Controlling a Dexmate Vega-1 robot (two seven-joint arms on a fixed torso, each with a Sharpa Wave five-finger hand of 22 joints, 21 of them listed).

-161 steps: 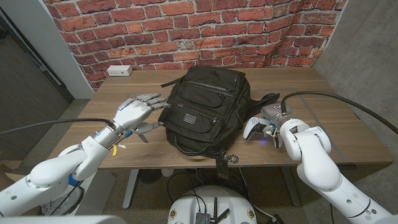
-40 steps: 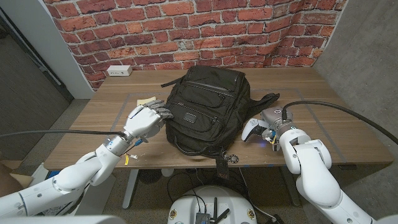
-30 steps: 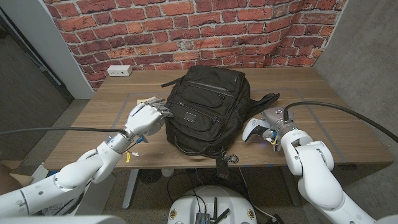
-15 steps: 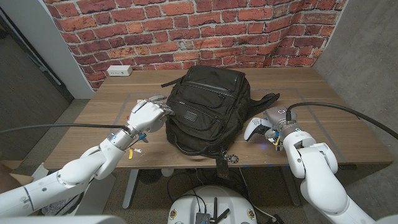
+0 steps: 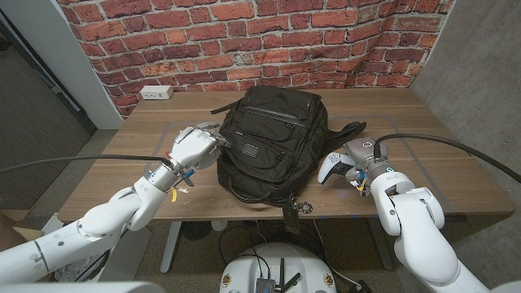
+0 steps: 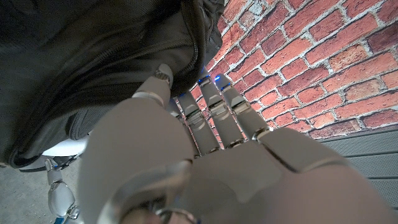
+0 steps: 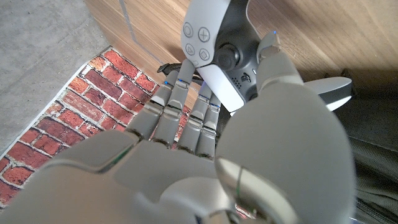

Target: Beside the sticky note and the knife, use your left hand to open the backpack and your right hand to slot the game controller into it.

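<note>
Since the earlier frames the left hand (image 5: 194, 145) had travelled from open desk to the backpack's (image 5: 273, 142) left flank, uncovering then partly hiding the yellow sticky note (image 5: 192, 131) lying just beside the bag. It now sat against the black fabric near the upper corner, and the left wrist view showed its fingers (image 6: 208, 102) reaching along the bag's side fold, the thumb pressing the cloth; whether they had actually pinched a zipper pull or a seam could not be told, so the grip was uncertain. The backpack lay flat in the middle of the desk (image 5: 146, 122), its front pockets zipped and no opening showing, so the opening step looked only just begun. On the other side, the right hand (image 5: 363, 159) had shifted only slightly, and the white game controller (image 5: 331, 167) was held above the desk just right of the bag, near the loose strap. The right wrist view showed the fingers (image 7: 180, 99) curled along the controller's far edge and the thumb laid over its dark middle, so the hand appeared to be gripping it, and it was clear of the desk. A white power strip (image 5: 155, 93) sat at the back left corner by the brick wall. The knife could not be made out. By my reading, the right hand was ready and waiting, and progress depended on the left finding the zipper and drawing the main compartment open before the controller could go in.
</note>
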